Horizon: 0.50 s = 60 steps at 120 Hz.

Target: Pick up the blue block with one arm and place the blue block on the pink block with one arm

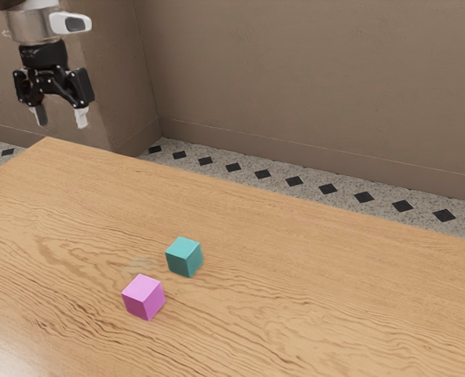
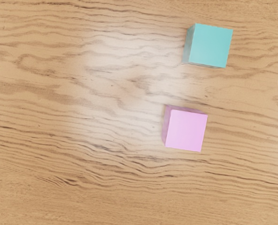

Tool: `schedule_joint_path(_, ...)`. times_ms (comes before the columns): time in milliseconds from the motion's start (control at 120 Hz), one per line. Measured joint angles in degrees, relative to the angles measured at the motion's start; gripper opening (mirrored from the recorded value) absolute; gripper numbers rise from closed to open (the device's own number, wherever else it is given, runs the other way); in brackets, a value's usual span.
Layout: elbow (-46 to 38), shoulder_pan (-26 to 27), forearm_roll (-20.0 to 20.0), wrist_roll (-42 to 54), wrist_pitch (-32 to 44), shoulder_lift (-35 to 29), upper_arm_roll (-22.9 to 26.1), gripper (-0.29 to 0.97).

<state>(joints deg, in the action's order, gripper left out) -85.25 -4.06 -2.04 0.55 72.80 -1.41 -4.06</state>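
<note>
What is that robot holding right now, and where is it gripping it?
Nothing. Its jaws hang open and empty, well above the table; the teal-blue block and pink block both sit on it, apart.

the arm (image 1: 38,27) hangs high, fingers (image 1: 81,118) spread apart, pointing down.

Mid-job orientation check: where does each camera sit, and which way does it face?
Exterior view: beside the arm, raised, looking down across the table toward the wall; the open gripper hangs at its upper left.
Wrist view: on the hand, facing straight down at the blue block and pink block.
Shared: both blocks, lying apart on the table.
</note>
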Motion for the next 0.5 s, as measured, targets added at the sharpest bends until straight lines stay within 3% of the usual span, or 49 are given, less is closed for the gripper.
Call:
schedule_joint_path(133,-0.66,-5.49,-0.08,0.56,6.52,-0.04,0.37,0.68)
schedule_joint_path(217,-0.9,-7.1,-0.58,0.84,11.11,5.72,1.1,0.68)
schedule_joint_path(292,-2.0,-2.65,-2.24,1.2,16.05,11.58,1.75,0.68)
schedule_joint_path(367,-3.21,1.17,-1.14,1.37,21.24,16.15,3.8,0.68)
schedule_joint_path(500,-14.75,1.74,0.43,1.4,32.28,15.83,5.23,0.68)
